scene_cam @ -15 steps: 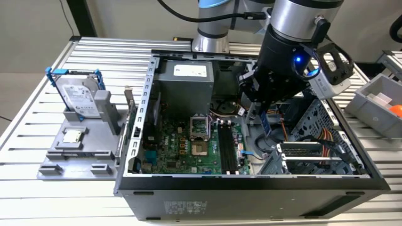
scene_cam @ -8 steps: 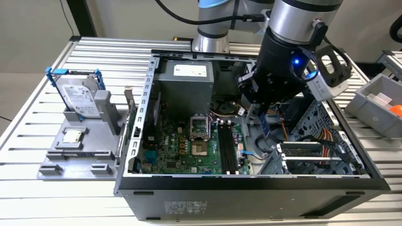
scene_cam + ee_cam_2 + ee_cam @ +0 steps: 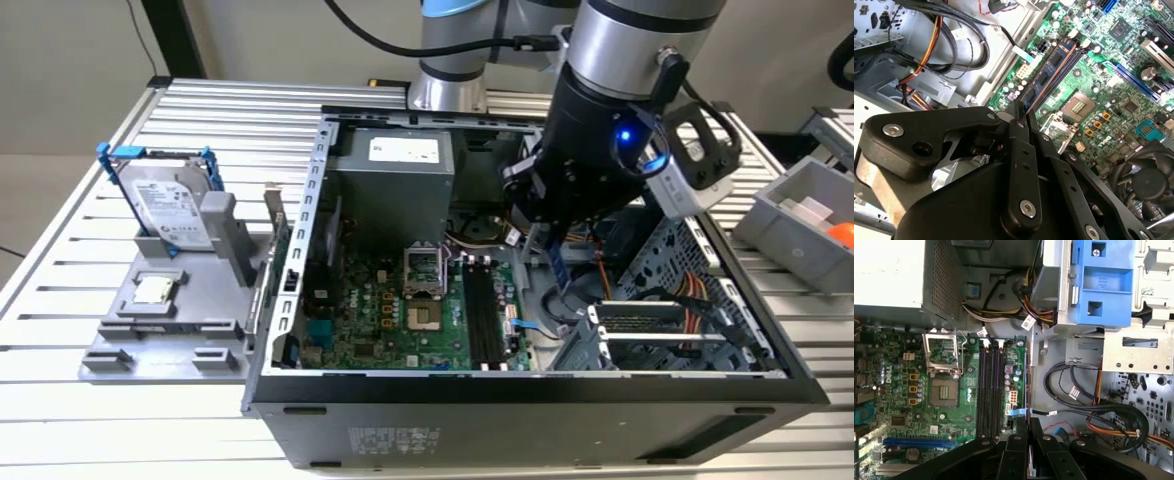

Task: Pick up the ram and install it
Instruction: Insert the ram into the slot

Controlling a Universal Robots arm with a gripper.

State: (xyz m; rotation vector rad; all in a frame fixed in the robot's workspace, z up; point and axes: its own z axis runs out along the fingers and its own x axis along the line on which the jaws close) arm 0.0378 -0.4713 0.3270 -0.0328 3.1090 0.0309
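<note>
My gripper is inside the open computer case, shut on the ram, a thin blue-green stick that points down from the fingertips. In the second wrist view the ram shows its blue face and black chips beyond the gripper. In the first wrist view the ram is seen edge-on, running out from the gripper. It hangs above the motherboard's edge, just beside the long black slots, on their cable side. In the exterior view the slots lie toward that view's left of the ram.
A silver hard drive in a blue frame stands on a grey holder outside the case. Inside are the power supply, the CPU socket, cable bundles and a blue drive cage. A grey bin sits on the exterior view's right.
</note>
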